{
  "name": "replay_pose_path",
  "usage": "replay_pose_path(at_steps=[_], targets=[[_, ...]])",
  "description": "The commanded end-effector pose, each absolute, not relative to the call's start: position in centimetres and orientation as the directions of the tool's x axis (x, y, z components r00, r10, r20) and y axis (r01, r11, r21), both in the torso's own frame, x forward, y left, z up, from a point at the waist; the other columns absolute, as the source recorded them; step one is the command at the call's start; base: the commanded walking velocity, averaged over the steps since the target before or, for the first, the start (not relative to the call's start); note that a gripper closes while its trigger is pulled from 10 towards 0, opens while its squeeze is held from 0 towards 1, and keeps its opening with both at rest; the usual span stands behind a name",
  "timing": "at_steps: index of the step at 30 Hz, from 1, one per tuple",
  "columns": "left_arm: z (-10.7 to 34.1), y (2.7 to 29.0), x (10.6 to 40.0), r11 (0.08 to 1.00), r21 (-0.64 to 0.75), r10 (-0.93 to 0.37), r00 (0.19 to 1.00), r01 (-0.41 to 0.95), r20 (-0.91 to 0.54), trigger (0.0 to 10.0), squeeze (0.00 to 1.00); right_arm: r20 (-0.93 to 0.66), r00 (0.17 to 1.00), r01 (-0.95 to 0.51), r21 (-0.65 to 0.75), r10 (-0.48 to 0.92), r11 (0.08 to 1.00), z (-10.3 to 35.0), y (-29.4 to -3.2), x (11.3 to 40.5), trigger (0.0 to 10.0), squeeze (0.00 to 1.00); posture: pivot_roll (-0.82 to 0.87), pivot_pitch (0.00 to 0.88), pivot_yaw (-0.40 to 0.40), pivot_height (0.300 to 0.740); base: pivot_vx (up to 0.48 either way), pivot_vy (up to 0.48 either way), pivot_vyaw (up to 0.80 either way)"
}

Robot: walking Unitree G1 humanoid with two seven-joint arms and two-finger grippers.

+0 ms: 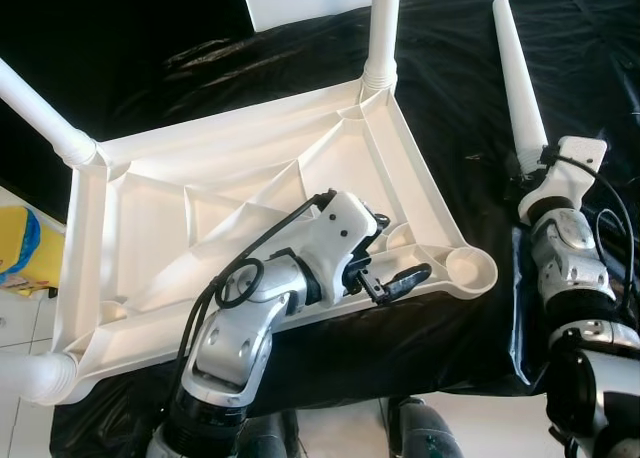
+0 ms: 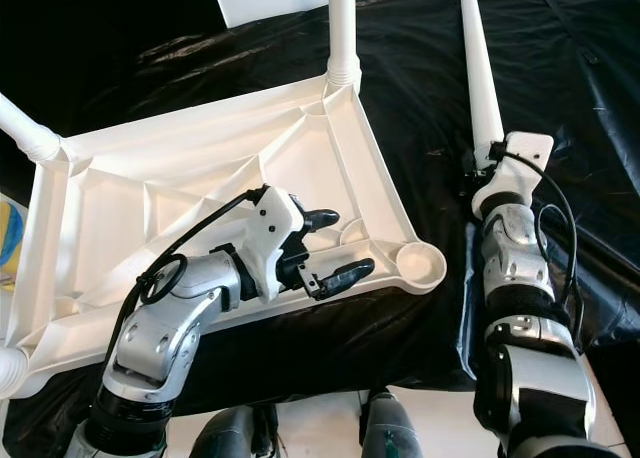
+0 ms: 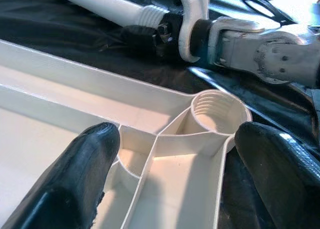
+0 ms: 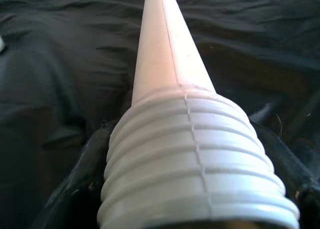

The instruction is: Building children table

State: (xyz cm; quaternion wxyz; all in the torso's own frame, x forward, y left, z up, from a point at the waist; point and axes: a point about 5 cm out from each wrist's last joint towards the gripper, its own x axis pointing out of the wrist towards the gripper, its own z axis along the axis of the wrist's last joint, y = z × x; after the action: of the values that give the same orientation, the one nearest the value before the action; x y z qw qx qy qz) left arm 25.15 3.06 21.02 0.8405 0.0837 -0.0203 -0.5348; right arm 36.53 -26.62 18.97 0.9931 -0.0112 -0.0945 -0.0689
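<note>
Ribbed threads ring tapered white plastic leg (image 4: 170, 79).

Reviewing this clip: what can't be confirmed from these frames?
- Right hand: its grip on the loose leg is hidden by the wrist housing in the eye views and by the threaded end in the right wrist view.
- Far corner leg: top cut off by the frame edge.
- Left corner legs: ends cut off by the left edge.
- Empty socket: its bottom is out of sight.
</note>
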Motion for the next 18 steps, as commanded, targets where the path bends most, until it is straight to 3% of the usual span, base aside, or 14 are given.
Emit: replay_pose_path(at_steps=[1, 10, 15, 16, 18], targets=[[20.7, 3.5, 26.1, 0.544, 0.160, -0.830, 0.556, 0.824, -0.043, 10.0, 0.00, 0.209, 0.971, 0.121, -0.012, -0.116, 0.993, 18.6, -26.1, 36.2, 10.0, 0.00, 0.06, 0.190, 0.057, 0.740, 0.000, 0.000, 0.00], [20.9, 3.3, 27.5, 0.568, 0.161, -0.814, 0.580, 0.807, -0.038, 10.0, 0.00, 0.257, 0.957, 0.146, -0.026, -0.134, 0.989, 18.7, -25.9, 35.4, 10.0, 0.00, 0.04, 0.134, 0.026, 0.740, 0.000, 0.000, 0.00], [20.9, 3.7, 28.8, 0.569, 0.162, -0.811, 0.583, 0.806, -0.051, 10.0, 0.00, 0.301, 0.932, 0.232, -0.071, -0.201, 0.970, 18.9, -26.1, 35.0, 10.0, 0.00, 0.03, 0.097, 0.010, 0.740, 0.000, 0.000, 0.00], [21.0, 4.0, 29.1, 0.573, 0.160, -0.808, 0.587, 0.804, -0.053, 10.0, 0.21, 0.313, 0.929, 0.233, -0.076, -0.199, 0.969, 19.1, -25.9, 34.8, 10.0, 0.00, 0.03, 0.082, 0.005, 0.740, 0.000, 0.000, 0.00], [21.1, 4.3, 29.5, 0.580, 0.159, -0.802, 0.594, 0.799, -0.058, 10.0, 0.24, 0.328, 0.926, 0.225, -0.079, -0.188, 0.971, 19.3, -25.7, 34.7, 10.0, 0.00, 0.03, 0.072, 0.002, 0.740, 0.000, 0.000, 0.00]])
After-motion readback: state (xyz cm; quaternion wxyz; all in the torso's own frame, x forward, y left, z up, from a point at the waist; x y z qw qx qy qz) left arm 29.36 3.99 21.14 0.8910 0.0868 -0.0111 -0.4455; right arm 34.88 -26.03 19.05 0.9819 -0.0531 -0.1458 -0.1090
